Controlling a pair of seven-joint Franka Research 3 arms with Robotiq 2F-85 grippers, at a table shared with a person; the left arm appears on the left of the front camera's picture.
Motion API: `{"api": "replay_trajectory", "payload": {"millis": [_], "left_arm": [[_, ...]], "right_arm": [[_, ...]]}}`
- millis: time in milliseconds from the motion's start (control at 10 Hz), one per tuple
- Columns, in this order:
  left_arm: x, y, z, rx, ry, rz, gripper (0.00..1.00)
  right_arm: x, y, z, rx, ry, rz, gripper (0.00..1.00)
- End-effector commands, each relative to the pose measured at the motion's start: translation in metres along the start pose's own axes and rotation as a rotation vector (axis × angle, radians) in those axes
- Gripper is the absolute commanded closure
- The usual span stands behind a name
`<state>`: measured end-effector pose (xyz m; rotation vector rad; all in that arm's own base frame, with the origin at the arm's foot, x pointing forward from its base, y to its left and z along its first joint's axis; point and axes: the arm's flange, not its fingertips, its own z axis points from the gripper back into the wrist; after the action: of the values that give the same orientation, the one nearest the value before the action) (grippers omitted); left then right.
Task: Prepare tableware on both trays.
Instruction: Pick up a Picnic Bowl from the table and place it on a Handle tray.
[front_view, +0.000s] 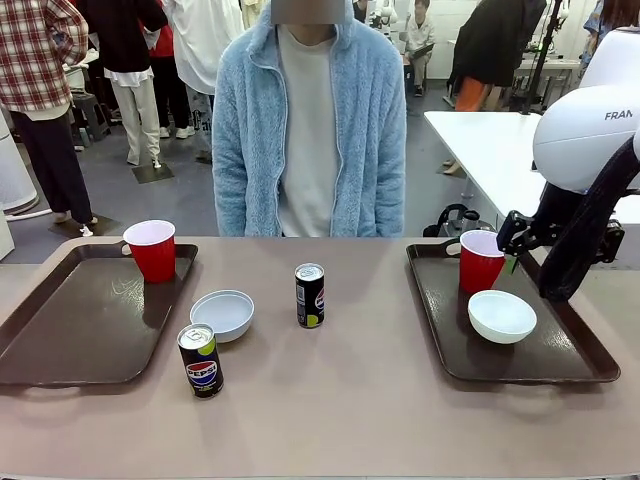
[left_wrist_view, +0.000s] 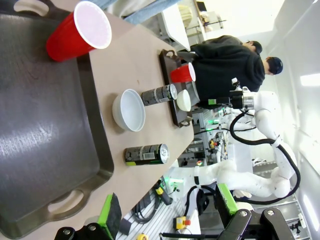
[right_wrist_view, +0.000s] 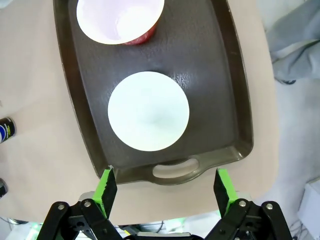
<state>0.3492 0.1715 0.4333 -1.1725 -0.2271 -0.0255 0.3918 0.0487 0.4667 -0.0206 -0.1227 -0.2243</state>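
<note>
Bright even overhead light, soft shadows, wide-angle wrist distortion, blown-out highlights

We see tan table (front_view: 350, 420) across near ground. Behind its far edge, person (front_view: 310, 130) standing, pale blue fleece jacket (front_view: 365, 140) open over white shirt (front_view: 308, 150). Dark rounded object (front_view: 452, 220) just past table edge, right of person; we cannot tell what. Further back: grey floor (front_view: 175, 200), white table (front_view: 490, 150), bystander (front_view: 40, 50) in plaid. In left wrist view we find two people in black (left_wrist_view: 227, 65), sideways.
</note>
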Motion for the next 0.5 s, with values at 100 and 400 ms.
{"api": "replay_trajectory", "payload": {"millis": [100, 400], "left_arm": [[0.000, -0.002, 0.002, -0.008, -0.007, 0.002, 0.00], [0.000, 0.000, 0.000, 0.000, 0.000, 0.000, 0.00]], "right_arm": [[-0.003, 0.002, -0.004, 0.036, -0.009, -0.002, 0.00], [-0.006, -0.021, 0.001, 0.073, 0.077, -0.033, 0.00]]}}
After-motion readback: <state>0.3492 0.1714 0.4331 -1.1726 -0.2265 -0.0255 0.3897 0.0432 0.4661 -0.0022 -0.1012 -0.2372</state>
